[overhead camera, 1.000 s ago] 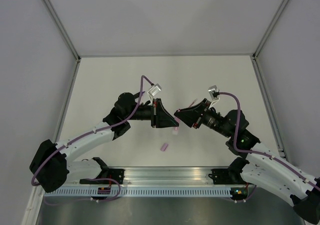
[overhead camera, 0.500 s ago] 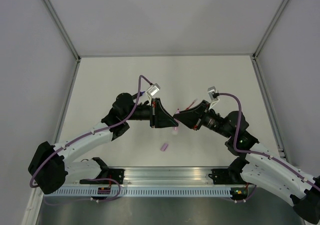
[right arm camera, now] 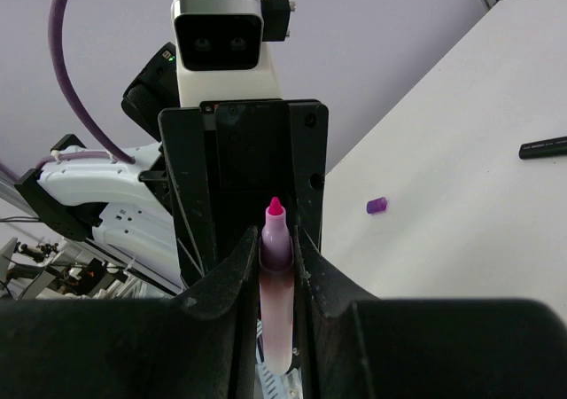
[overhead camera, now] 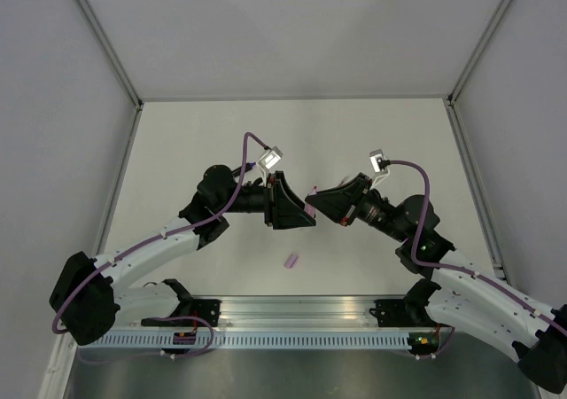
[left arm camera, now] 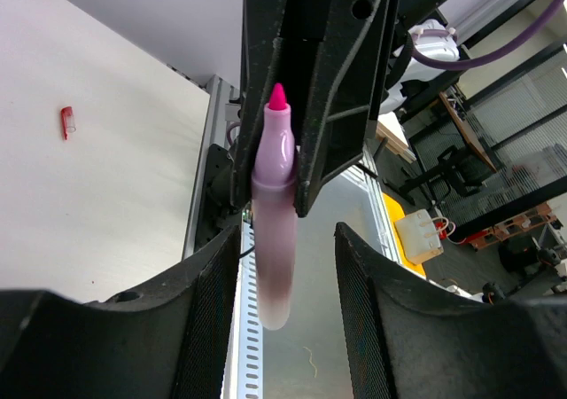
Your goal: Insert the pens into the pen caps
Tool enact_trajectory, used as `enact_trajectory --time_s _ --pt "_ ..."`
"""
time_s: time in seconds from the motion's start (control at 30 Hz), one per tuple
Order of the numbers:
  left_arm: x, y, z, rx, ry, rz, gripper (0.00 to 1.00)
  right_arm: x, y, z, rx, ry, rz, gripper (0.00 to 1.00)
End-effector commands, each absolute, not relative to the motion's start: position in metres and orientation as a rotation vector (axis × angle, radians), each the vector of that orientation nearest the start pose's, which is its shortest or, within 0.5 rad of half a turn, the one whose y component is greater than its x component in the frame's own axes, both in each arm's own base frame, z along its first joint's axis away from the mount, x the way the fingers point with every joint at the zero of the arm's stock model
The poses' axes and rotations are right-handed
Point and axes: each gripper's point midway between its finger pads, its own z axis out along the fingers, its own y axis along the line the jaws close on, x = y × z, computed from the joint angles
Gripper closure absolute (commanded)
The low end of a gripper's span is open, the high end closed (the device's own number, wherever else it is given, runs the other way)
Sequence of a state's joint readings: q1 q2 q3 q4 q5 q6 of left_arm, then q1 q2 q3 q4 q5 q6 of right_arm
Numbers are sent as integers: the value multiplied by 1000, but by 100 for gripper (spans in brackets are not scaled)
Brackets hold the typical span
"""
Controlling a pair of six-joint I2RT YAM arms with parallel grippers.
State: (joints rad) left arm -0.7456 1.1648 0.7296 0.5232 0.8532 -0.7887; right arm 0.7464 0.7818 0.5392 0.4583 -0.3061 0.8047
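**Pink pen clamped in R gripper, L gripper open around it**

Both arms meet mid-table, grippers facing each other, tips nearly touching in the top view.

R gripper (right arm camera: 275, 238): clenched on the pink pen (right arm camera: 275, 297). Both fingers (right arm camera: 248, 270) press the barrel just below the collar. The pen stands approx upright in both wrist views, with the magenta tip up and bare, no cap on it.

L gripper (left arm camera: 288, 232): released. Its mesh pads (left arm camera: 213, 315) sit either side of the pen's lower barrel w/ a clear gap on each side, not touching it. In the L wrist view the pen stands right in front of the R gripper's black fingers.

On the table (overhead camera: 221, 133):
- Purple cap (overhead camera: 290, 261) lies alone near the front rail, below the two grippers and apart from both. It also shows in the R wrist view.
- Red pen (left arm camera: 66, 122) lies flat, off to the side in the L wrist view, well apart from the grippers.
- Dark pen (right arm camera: 542, 147) lies flat at the R wrist view's right edge, only partly in frame. Can't tell if it is capped.
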Motion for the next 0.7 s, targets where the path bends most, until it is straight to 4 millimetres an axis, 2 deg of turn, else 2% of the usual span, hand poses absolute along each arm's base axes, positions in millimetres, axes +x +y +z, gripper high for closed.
enact_trajectory --time_s 0.0,0.17,0.5,0.53,0.57,0.6,0.63,0.67 --pt "135 -336 305 840 1568 -1805 49 177 275 362 -217 1386 1545 100" --pt "132 -334 304 851 1555 -1808 64 180 279 362 -219 1395 1547 100" --pt "130 -331 297 866 1597 -1775 73 191 283 356 -237 1447 1474 100" --pt "131 -331 297 864 1599 -1775 76 191 284 355 -239 1451 1476 100" --pt "130 -331 298 864 1599 -1775 88 191 285 354 -242 1455 1479 100" --pt "130 -331 298 863 1598 -1776 95 191 286 353 -248 1458 1485 100" --pt "131 -331 298 857 1601 -1775 98 190 287 352 -254 1458 1490 100" --pt "132 -331 298 850 1606 -1772 98 188 290 350 -277 1465 1499 91"
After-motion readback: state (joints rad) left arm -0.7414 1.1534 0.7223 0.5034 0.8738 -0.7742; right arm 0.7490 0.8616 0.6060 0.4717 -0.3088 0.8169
